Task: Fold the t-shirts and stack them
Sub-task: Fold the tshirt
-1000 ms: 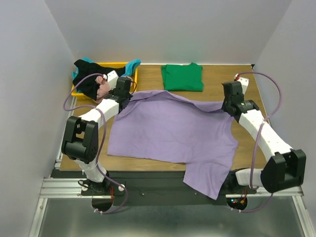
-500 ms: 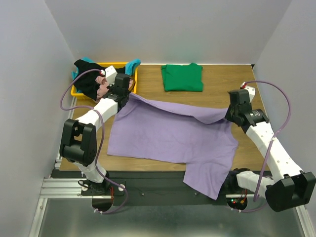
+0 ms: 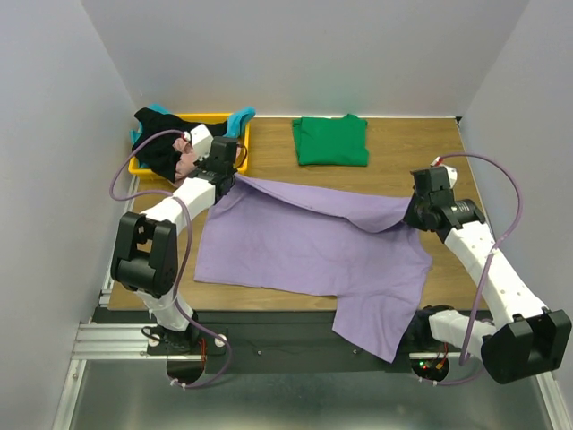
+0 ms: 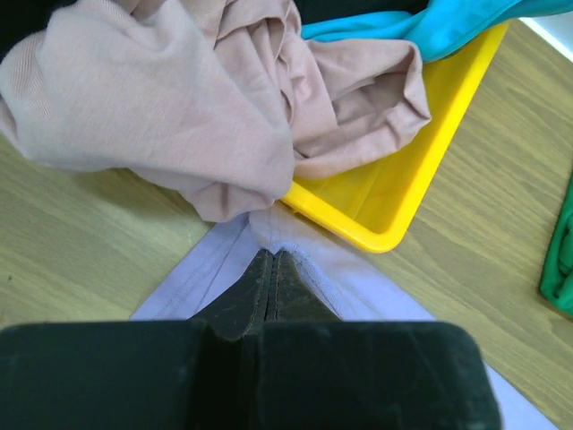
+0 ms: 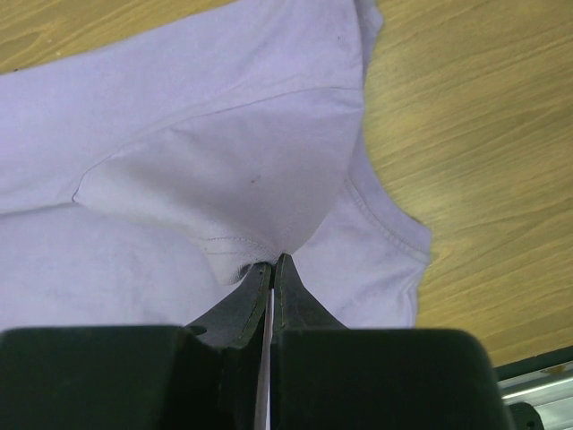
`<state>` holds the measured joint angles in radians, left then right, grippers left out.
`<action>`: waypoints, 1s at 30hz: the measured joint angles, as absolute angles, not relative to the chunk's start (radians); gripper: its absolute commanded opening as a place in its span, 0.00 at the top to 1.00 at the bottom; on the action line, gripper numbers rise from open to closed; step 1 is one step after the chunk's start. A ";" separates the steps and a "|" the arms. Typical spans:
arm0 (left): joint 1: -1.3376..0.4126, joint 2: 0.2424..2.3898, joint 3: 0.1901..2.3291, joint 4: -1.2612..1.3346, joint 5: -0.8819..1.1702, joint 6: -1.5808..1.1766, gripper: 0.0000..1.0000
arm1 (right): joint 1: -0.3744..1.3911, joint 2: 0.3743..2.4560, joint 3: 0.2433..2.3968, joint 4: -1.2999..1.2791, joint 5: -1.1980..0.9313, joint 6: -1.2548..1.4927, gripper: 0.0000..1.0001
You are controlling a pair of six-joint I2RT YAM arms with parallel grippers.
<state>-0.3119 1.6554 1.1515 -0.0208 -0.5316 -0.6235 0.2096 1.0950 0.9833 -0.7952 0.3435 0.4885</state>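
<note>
The purple t-shirt spread across the middle is plain lavender all over. The green t-shirt on the far side is one solid green. The tray at far left is bright yellow and holds 3 plain colours: the black shirt, the pink shirt, a dusty shade, and the teal shirt. The table is light brown wood grain. The left arm and the right arm are white with black joints.

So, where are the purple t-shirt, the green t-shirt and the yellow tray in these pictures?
purple t-shirt (image 3: pixel 304 246): top view, middle of its spread body.
green t-shirt (image 3: pixel 331 141): top view, centre of the folded shirt.
yellow tray (image 4: pixel 416 179): left wrist view, bare side wall near its corner.
</note>
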 measured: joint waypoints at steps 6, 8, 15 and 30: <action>-0.312 1.687 1.151 -0.070 -0.553 -0.658 1.00 | 0.210 1.151 0.983 -0.803 0.340 0.506 0.99; -0.312 1.700 1.151 -0.085 -0.559 -0.668 1.00 | 0.210 1.166 0.982 -0.804 0.340 0.513 0.99; -0.312 1.737 1.151 -0.094 -0.553 -0.676 1.00 | 0.210 1.193 0.981 -0.805 0.367 0.529 0.99; -0.310 1.745 1.078 -0.143 -0.559 -0.737 0.60 | 0.210 1.209 0.981 -0.805 0.375 0.538 0.99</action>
<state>-0.3096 1.7454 1.0779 -0.1432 -0.5587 -0.7372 0.2096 1.2087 0.9806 -0.8051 0.3748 0.5385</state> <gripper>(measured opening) 0.150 0.023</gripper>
